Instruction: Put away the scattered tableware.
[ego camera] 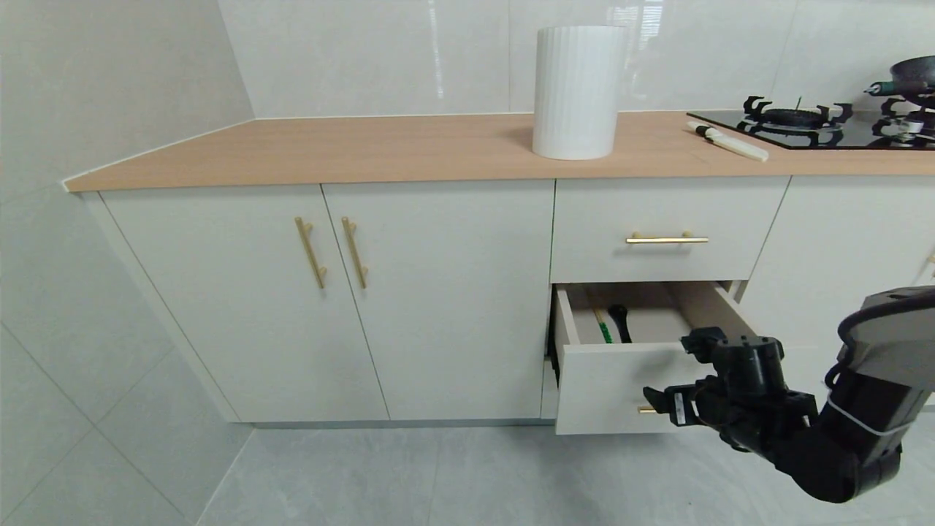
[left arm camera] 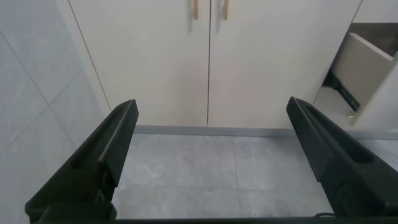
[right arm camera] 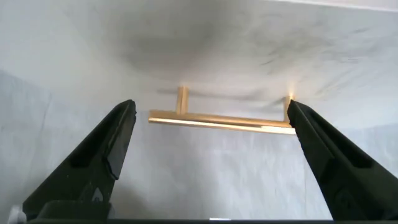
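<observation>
**Drawer step in hand, knife left on the counter**

The knife (ego camera: pixel 727 141) lay on the counter (ego camera: pixel 365 150) just beside the stove (ego camera: pixel 818 128), pale handle toward you, well apart from both arms. Two utensils (ego camera: pixel 612 324), one green-handled and one black, already lay in the lower drawer (ego camera: pixel 621 380), which stood pulled partway out beneath the shut upper drawer (ego camera: pixel 661 226).

Your right gripper (ego camera: pixel 668 369) sat at the front of that lower drawer with its fingers spread, one to each side of the brass handle (right arm camera: pixel 221 119). They were close to the bar, but they pinched nothing. Your left gripper (left arm camera: pixel 211 112) hung low facing the cabinet doors (left arm camera: pixel 208 56), its fingers spread wide too, with nothing between them.

I judged the step to be the drawer itself, and I could not tell whether you meant to open it further or shut it. With the knife out on the counter, the task looked part done. Shutting the drawer then would have been early.

The next move called for a drawer open wide enough to drop a knife in. It then called for one arm to go up to the counter. The knife lay flat, so a grasp across the handle from above looked needed, clear of the blade and of the stove edge. The white canister (ego camera: pixel 577 91) stood well to the side and should not have got in the way.
</observation>
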Tool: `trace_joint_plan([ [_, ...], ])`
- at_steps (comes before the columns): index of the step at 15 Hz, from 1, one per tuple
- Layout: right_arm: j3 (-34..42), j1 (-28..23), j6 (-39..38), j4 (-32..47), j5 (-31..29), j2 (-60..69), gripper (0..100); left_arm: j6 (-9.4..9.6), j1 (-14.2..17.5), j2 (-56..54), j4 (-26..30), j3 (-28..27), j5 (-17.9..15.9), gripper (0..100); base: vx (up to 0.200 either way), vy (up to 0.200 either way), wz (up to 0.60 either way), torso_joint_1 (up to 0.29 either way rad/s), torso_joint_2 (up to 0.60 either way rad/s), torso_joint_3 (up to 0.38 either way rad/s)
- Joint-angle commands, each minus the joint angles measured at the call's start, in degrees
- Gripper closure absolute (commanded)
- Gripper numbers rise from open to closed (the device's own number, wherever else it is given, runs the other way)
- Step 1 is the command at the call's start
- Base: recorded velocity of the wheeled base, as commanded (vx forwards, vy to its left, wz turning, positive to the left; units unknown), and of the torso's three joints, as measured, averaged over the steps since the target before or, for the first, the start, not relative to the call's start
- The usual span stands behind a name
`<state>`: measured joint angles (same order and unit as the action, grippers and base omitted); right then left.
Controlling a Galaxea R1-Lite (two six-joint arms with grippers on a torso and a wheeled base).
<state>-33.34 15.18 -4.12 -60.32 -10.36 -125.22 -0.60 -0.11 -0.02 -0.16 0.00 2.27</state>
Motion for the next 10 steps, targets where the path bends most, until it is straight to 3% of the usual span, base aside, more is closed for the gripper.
trace_joint_plan([
  [1, -6.6, -2.9, 0.5, 0.4, 1.3, -5.2, 0, -0.02, 0.0, 0.0, 0.0, 0.0, 0.0, 0, 0.000, 0.000, 0.00, 0.000, 0.00, 0.000],
  [4, -17.7, -5.1, 1.5, 0.8, 1.4, -10.7, 0, -0.02, 0.0, 0.0, 0.0, 0.0, 0.0, 0, 0.000, 0.000, 0.00, 0.000, 0.00, 0.000],
  [7, -26.6, -5.6, 1.5, 8.6, 3.2, -11.9, 0, -0.02, 0.0, 0.0, 0.0, 0.0, 0.0, 0, 0.000, 0.000, 0.00, 0.000, 0.00, 0.000],
  [10, -33.6, -5.9, 1.5, 10.4, 3.5, -14.4, 0, -0.02, 0.0, 0.0, 0.0, 0.0, 0.0, 0, 0.000, 0.000, 0.00, 0.000, 0.00, 0.000],
])
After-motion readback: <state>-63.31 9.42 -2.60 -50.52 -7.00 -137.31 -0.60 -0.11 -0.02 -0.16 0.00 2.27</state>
